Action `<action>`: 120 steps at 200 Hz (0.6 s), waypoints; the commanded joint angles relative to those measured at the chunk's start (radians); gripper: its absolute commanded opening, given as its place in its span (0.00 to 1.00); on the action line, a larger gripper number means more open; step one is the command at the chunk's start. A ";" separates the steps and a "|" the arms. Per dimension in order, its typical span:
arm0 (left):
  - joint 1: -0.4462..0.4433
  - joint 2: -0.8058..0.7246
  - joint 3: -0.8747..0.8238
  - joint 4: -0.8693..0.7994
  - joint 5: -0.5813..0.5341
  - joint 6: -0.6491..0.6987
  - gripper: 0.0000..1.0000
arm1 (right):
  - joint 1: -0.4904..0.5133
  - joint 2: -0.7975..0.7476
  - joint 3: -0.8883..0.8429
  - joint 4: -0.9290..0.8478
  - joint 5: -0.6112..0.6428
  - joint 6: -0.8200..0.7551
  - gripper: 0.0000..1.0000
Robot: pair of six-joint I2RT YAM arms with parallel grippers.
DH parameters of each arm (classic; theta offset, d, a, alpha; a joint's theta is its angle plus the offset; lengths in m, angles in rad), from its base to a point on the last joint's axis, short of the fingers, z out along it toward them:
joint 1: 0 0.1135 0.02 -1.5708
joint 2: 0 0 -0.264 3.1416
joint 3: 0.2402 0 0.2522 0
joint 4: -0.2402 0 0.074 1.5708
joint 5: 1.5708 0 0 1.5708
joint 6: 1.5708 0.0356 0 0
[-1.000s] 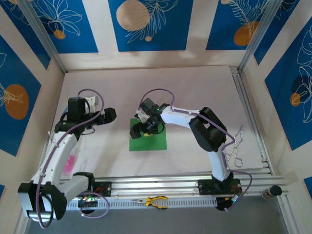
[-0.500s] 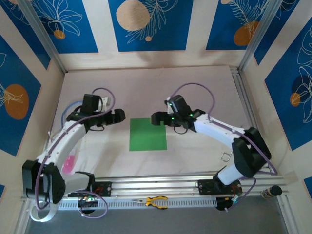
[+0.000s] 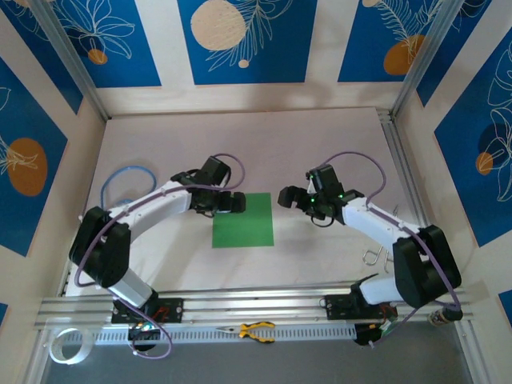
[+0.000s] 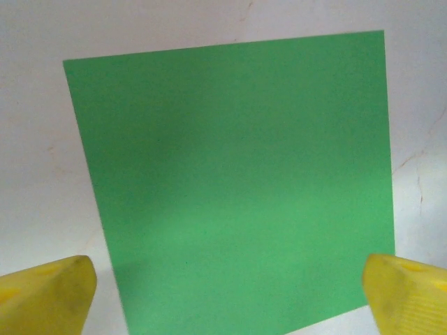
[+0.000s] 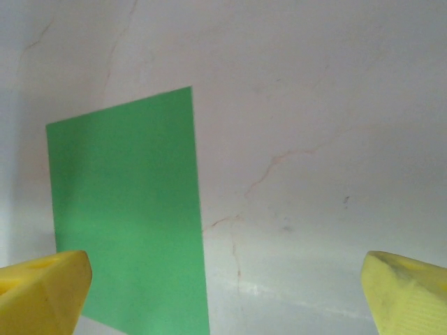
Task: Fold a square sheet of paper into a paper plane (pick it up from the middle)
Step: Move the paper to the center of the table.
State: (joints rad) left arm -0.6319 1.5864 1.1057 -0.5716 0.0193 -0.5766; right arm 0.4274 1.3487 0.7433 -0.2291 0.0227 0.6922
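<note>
Shows the square sheet of paper (image 3: 242, 219) lying flat, unfolded and uncreased, near the middle of the table (image 3: 320, 136), between the two arms. Places the left gripper (image 3: 232, 203) over the sheet's far left part, yellow fingers (image 4: 49, 296) spread wide and holding nothing. From the left wrist, sets the sheet squarely ahead of those fingers, its nearest edge about level with the tips. Places the right gripper (image 3: 288, 197) just beside the sheet's far right corner, over bare table, likewise spread wide and empty. From the right wrist, puts the green edge close to one finger (image 5: 42, 289), with bare table across the rest of the gap. Leaves both grippers clear of the surface.

Judged as the approach before the first pick-up: no fold made, no plane begun. Calls next for a grasp at the sheet's middle, as required by the task. Awkward with thin paper flat against the table; probably means lowering fingertips onto the sheet and pinching inward to raise a ridge. Needs the right gripper brought inward over the sheet first. Risks skidding or crumpling the paper under uneven pressure.
</note>
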 commanded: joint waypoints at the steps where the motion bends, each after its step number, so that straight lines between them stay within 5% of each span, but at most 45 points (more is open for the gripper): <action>1: -0.026 0.013 0.027 -0.051 -0.096 -0.061 1.00 | 0.030 -0.060 -0.026 0.077 0.020 -0.030 0.99; 35: -0.053 0.032 0.025 -0.044 -0.095 -0.123 0.97 | 0.015 -0.053 -0.018 0.027 -0.070 -0.042 0.99; 120: -0.181 0.245 0.220 -0.221 -0.163 -0.194 0.91 | 0.013 -0.051 -0.044 -0.024 -0.051 0.009 0.99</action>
State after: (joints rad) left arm -0.7883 1.7851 1.2591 -0.6888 -0.0956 -0.7414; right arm 0.4458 1.3014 0.7197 -0.2131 -0.0235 0.6830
